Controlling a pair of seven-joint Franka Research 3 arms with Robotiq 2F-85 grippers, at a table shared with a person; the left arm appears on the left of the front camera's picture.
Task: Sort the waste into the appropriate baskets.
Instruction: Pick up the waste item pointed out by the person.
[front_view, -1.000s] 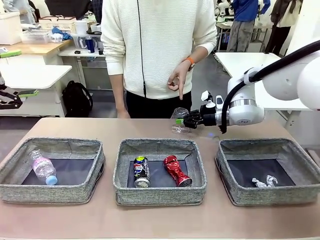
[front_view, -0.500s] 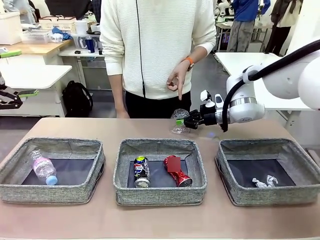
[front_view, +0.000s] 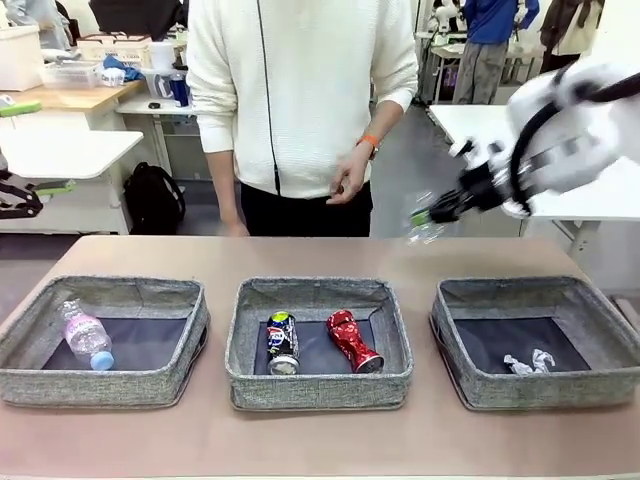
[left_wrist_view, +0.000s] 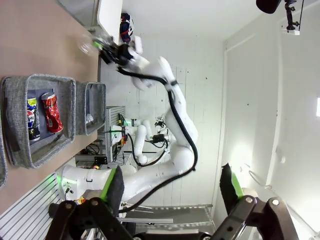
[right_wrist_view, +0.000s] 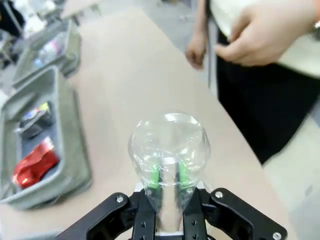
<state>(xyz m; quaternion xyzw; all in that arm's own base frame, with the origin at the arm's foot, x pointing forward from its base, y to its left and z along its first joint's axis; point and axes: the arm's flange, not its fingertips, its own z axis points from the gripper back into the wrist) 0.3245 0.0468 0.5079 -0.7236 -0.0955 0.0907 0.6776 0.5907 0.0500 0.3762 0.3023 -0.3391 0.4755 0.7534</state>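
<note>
Right wrist view: my right pincer is clenched on the thin rim of the clear plastic cup, which could buckle and slip out mid-swing above the surface.

Three shallow grey woven-fabric bins sit in a row on the table. The left bin holds a clear plastic bottle; the middle bin, a dark can left of a crushed red can; the right bin, small white crumpled scraps.
</note>
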